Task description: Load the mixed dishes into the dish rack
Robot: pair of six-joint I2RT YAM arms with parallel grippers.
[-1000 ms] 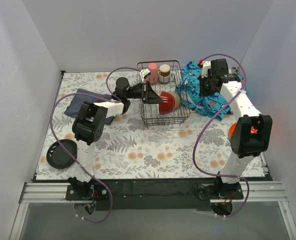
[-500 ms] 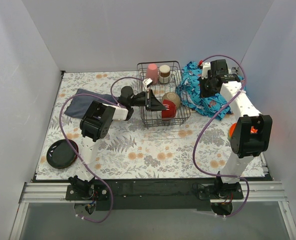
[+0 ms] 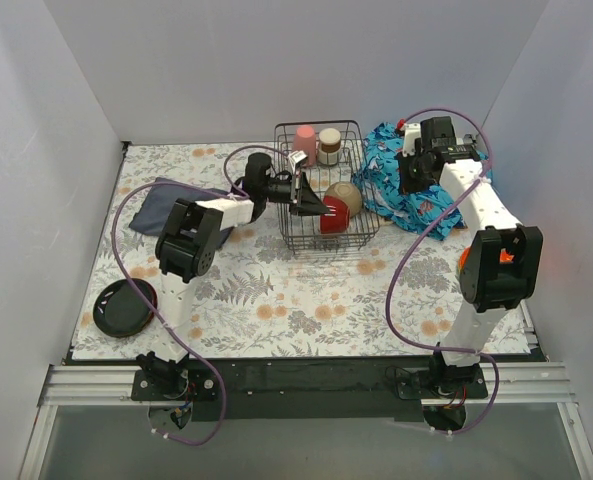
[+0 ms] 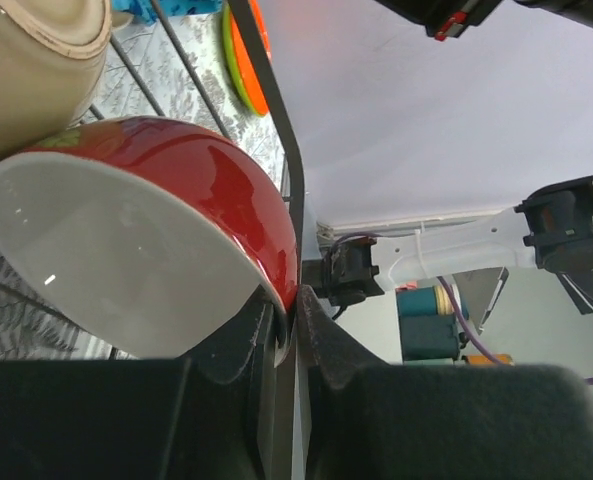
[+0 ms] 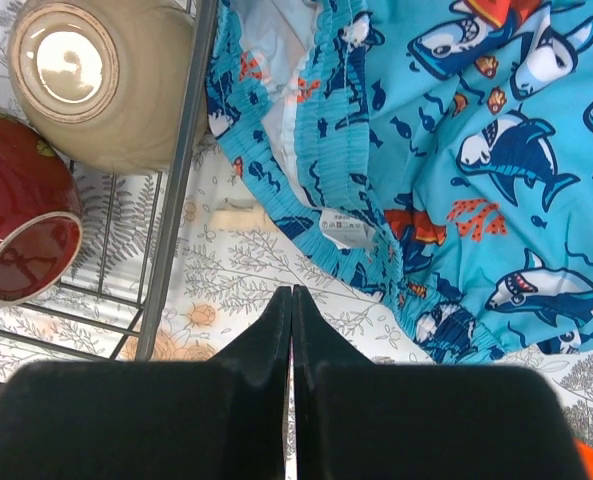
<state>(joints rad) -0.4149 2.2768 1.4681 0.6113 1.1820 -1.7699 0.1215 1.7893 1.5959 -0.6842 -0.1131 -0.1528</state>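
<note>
The dish rack (image 3: 321, 232) stands at the back middle. In it are a pink cup (image 3: 305, 143), a cream and brown cup (image 3: 329, 146), a tan bowl (image 3: 345, 196) and a dark red bowl (image 3: 334, 218). My left gripper (image 3: 319, 209) reaches into the rack and is shut on the dark red bowl's rim (image 4: 288, 296). The bowl (image 4: 156, 225) is tilted on edge beside the tan bowl (image 4: 36, 60). My right gripper (image 3: 414, 172) is shut and empty over the table (image 5: 292, 292), between the rack's wall (image 5: 176, 190) and the blue patterned cloth (image 5: 456, 150).
A dark plate (image 3: 124, 306) lies at the front left. A dark navy cloth (image 3: 168, 206) lies left of the rack. The blue patterned cloth (image 3: 416, 195) lies right of it. Orange and green plates (image 4: 246, 50) lie near the right arm, the orange one (image 3: 463, 262) partly hidden.
My left gripper has pushed further into the rack and carried the dark red bowl down beside the tan bowl. The left elbow has shifted. The right arm has barely moved.
</note>
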